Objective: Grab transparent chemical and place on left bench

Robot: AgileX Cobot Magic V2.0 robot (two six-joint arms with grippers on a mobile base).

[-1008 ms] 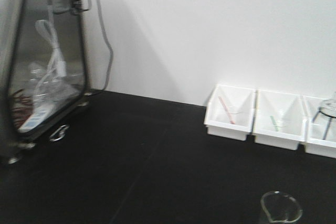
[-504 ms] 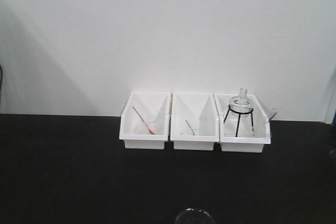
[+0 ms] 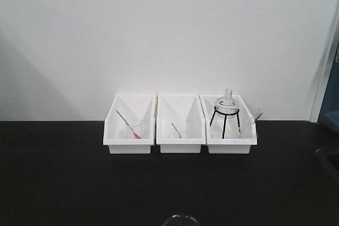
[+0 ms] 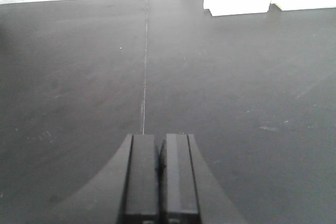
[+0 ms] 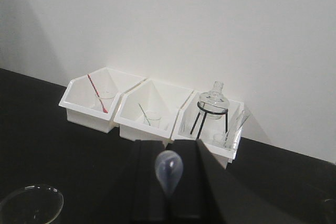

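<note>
Holding tool: the black two-fingered right gripper [image 5: 168,150] is clamped narrowly on a slim, translucent, bluish-clear plastic pipette [image 5: 169,170], with a black finger [image 5: 144,182] on either side of it.
Pipette: its rounded bulb stands up between the fingers, and the stem below is hidden. It hangs above the matte black counter top [image 3: 79,183], in front of the row of bins and apart from them.
Idle tool: the black left gripper [image 4: 159,145] has its two fingers pressed together with nothing between them. It is over bare counter crossed by a thin pale seam line [image 4: 145,66].
Beaker: a clear round glass beaker [image 5: 29,203] stands on the counter, to the left of the right gripper in the wrist view. Only its rim shows at the bottom edge of the front view.
Bins: three white plastic bins sit side by side against the plain white wall [image 3: 159,35].
Left bin [image 3: 130,145]: a thin red-tipped stick [image 3: 127,123] leans in a small clear cup.
Middle bin [image 3: 180,145]: a thin green-tipped stick [image 3: 176,129] leans in a small clear cup.
Right bin [image 3: 229,146]: a round clear glass flask [image 3: 228,104] sits on a black wire tripod [image 3: 224,123]. A clear tube [image 3: 253,117] leans at the bin's right side.
</note>
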